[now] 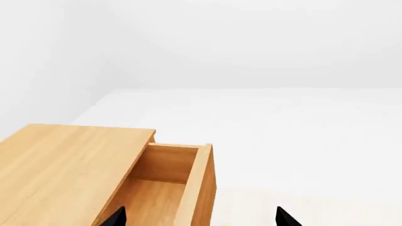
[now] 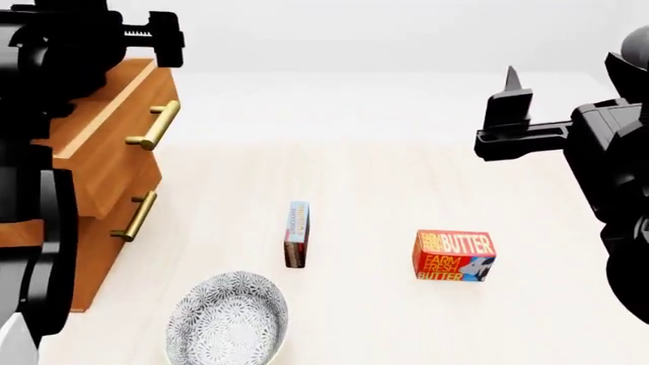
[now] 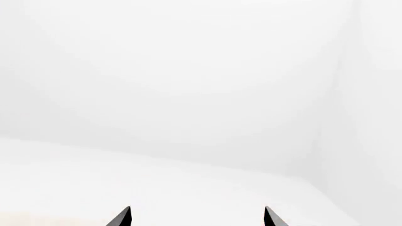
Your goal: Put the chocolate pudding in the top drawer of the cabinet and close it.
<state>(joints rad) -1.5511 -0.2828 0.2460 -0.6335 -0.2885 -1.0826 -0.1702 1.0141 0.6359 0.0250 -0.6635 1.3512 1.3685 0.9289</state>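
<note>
Right now, through the left wrist camera, you look down on the boxy orange-brown wood-grain cabinet (image 1: 63, 165) with its deep wooden top drawer (image 1: 166, 181) pulled out and nothing visible in the part of its floor that shows. Your left gripper (image 1: 199, 219) has its two black tips spread wide and holds nothing. If you drop straight down, one fingertip (image 1: 116, 217) could catch the drawer's side wall or the cabinet top.

From the head camera, the thin dark brown and red chocolate pudding box with a light blue edge (image 2: 296, 233) stands on its long narrow side on the pale tabletop (image 2: 406, 175), well apart from the cabinet, between the patterned grey-and-white bowl (image 2: 227, 318) and the red-orange butter box (image 2: 454, 255). Standing so slim, it will likely topple if you nudge it before closing on it, and you could grab the butter by mistake.

In the right wrist camera, your right gripper (image 3: 196, 217) is also spread apart and empty, facing blank white, so you cannot judge its approach from there.
</note>
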